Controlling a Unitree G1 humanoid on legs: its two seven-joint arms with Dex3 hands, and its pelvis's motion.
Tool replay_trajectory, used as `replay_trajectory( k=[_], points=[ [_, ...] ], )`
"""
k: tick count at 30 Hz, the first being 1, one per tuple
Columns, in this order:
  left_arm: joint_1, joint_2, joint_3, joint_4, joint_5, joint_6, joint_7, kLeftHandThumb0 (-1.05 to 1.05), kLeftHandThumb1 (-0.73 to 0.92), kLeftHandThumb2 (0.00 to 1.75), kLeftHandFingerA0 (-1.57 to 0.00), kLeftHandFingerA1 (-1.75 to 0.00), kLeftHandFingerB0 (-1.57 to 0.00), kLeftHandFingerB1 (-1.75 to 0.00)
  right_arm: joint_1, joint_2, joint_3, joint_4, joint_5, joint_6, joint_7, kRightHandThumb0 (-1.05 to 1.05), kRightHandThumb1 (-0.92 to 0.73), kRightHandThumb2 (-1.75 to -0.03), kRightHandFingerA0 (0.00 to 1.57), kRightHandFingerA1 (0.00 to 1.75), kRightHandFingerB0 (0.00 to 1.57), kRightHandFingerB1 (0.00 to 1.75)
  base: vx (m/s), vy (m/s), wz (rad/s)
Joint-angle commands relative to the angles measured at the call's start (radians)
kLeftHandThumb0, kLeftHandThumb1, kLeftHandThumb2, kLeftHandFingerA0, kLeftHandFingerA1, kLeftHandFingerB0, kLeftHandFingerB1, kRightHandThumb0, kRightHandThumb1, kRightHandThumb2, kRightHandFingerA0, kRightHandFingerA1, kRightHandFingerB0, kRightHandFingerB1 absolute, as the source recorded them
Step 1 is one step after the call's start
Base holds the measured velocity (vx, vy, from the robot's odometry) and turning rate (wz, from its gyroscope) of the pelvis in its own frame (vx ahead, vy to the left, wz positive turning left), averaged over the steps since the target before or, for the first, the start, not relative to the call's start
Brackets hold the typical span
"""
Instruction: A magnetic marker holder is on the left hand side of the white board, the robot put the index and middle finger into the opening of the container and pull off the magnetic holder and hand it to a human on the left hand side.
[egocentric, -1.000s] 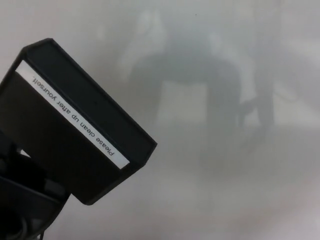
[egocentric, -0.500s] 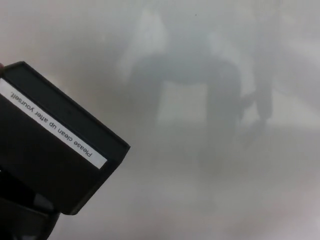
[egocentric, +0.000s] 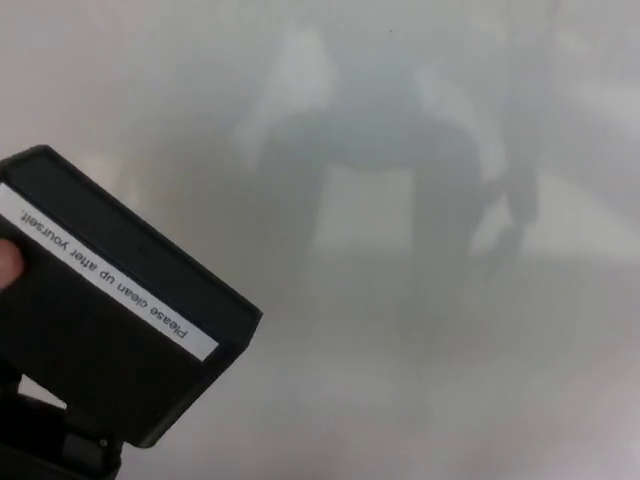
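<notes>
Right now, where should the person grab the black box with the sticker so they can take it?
Probably at its upper left end, coming in from the left. The marker holder sits tilted, with the robot's left hand under its lower end, so that end is taken. A person's fingertip already shows at the left edge beside it.

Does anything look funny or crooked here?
Yes. The black marker holder at lower left is tilted, so its white label runs slantwise and its words read upside down. A person's fingertip touches its left edge.
</notes>
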Motion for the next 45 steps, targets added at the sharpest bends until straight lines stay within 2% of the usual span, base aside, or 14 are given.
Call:
replay_trajectory(
  k=[1, 6, 9, 20, 26, 28, 29, 32, 33, 36, 37, 38, 39, 45],
  points=[
    [0.007, 0.031, -0.019, 0.002, -0.021, -0.049, -0.014, -0.7, 0.38, 0.71, -0.3, -0.4, -0.26, -0.45, 0.006, -0.009, 0.003, -0.001, -0.003, -0.014, -0.016, -0.61, -0.81, -0.65, 0.69, 0.43, 0.34, 0.32, 0.0, 0.0, 0.0],
    [0.013, 0.042, -0.033, 0.008, -0.008, -0.064, -0.03, -0.7, 0.38, 0.71, -0.3, -0.39, -0.26, -0.45, 0.01, -0.009, 0.002, 0.0, 0.0, -0.016, -0.012, -0.61, -0.81, -0.65, 0.68, 0.43, 0.34, 0.32, 0.0, 0.0, 0.0],
    [0.022, 0.054, -0.044, 0.022, -0.01, -0.064, -0.053, -0.68, 0.44, 0.55, -0.34, -0.31, -0.29, -0.38, 0.017, -0.007, 0.003, -0.001, 0.001, -0.013, -0.011, -0.62, -0.8, -0.65, 0.69, 0.43, 0.34, 0.32, 0.0, 0.0, 0.0],
    [0.031, 0.114, -0.049, 0.088, 0.114, -0.102, -0.113, -0.69, 0.36, 0.7, -0.29, -0.39, -0.26, -0.47, 0.026, 0.0, -0.007, -0.004, 0.016, -0.019, 0.002, -0.57, -0.79, -0.64, 0.69, 0.42, 0.36, 0.32, 0.0, 0.0, 0.0],
    [0.162, 0.194, -0.154, 0.34, 0.718, -0.441, -0.179, -0.48, 0.36, 0.63, -0.25, -0.4, -0.3, -0.42, 0.031, -0.012, -0.004, -0.004, 0.008, -0.027, -0.006, -0.58, -0.8, -0.64, 0.67, 0.43, 0.34, 0.32, 0.0, 0.0, 0.0],
    [0.158, 0.202, -0.166, 0.365, 0.751, -0.473, -0.186, -0.41, 0.43, 0.53, -0.3, -0.33, -0.34, -0.36, 0.026, -0.007, -0.007, -0.004, 0.013, -0.026, -0.001, -0.57, -0.8, -0.64, 0.67, 0.43, 0.35, 0.32, 0.0, 0.0, 0.0],
    [0.162, 0.205, -0.185, 0.396, 0.811, -0.531, -0.182, -0.41, 0.45, 0.55, -0.36, -0.34, -0.34, -0.37, 0.023, -0.005, -0.008, -0.004, 0.015, -0.024, 0.002, -0.63, -0.65, -0.96, 0.58, 0.58, 0.3, 0.47, 0.0, 0.0, 0.0],
    [0.17, 0.209, -0.212, 0.44, 0.895, -0.619, -0.176, -0.41, 0.45, 0.55, -0.36, -0.34, -0.34, -0.37, 0.022, -0.004, -0.01, -0.004, 0.018, -0.021, 0.004, -0.63, -0.65, -0.96, 0.58, 0.58, 0.3, 0.47, 0.0, 0.0, 0.0],
    [0.169, 0.228, -0.259, 0.521, 1.002, -0.708, -0.137, -0.49, 0.52, 0.57, -0.33, -0.38, -0.31, -0.33, 0.019, -0.002, -0.01, -0.005, 0.018, -0.016, 0.003, -0.62, -0.81, -0.65, 0.68, 0.42, 0.35, 0.32, 0.0, 0.0, 0.0],
    [0.168, 0.236, -0.282, 0.561, 1.05, -0.755, -0.121, -0.49, 0.52, 0.57, -0.33, -0.38, -0.31, -0.33, 0.018, -0.001, -0.01, -0.005, 0.018, -0.014, 0.002, -0.62, -0.81, -0.65, 0.68, 0.42, 0.35, 0.32, 0.0, 0.0, 0.0],
    [0.158, 0.246, -0.34, 0.658, 1.243, -0.899, 0.046, -0.69, 0.61, 0.59, -0.39, -0.39, -0.29, -0.31, 0.015, 0.0, -0.009, -0.004, 0.016, -0.013, -0.002, -0.61, -0.81, -0.65, 0.69, 0.43, 0.35, 0.32, 0.0, 0.0, 0.0],
    [0.148, 0.272, -0.398, 0.719, 1.394, -0.971, 0.199, -0.69, 0.47, 0.81, -0.28, -0.5, -0.22, -0.42, 0.013, 0.0, -0.008, -0.003, 0.014, -0.01, -0.005, -0.62, -0.81, -0.65, 0.69, 0.43, 0.35, 0.32, 0.0, 0.0, 0.0],
    [0.141, 0.291, -0.438, 0.758, 1.494, -1.016, 0.302, -0.69, 0.47, 0.81, -0.28, -0.5, -0.22, -0.42, 0.012, 0.0, -0.006, -0.003, 0.012, -0.009, -0.008, -0.62, -0.81, -0.65, 0.69, 0.43, 0.35, 0.32, 0.0, 0.0, 0.0],
    [0.077, 0.342, -0.568, 0.971, 1.623, -1.06, 0.531, -0.62, 0.44, 0.75, -0.19, -0.48, -0.14, -0.38, 0.021, 0.002, 0.0, -0.001, 0.003, -0.013, -0.021, -0.6, -0.81, -0.65, 0.69, 0.44, 0.35, 0.32, 0.0, 0.0, 0.0]
  ],
)
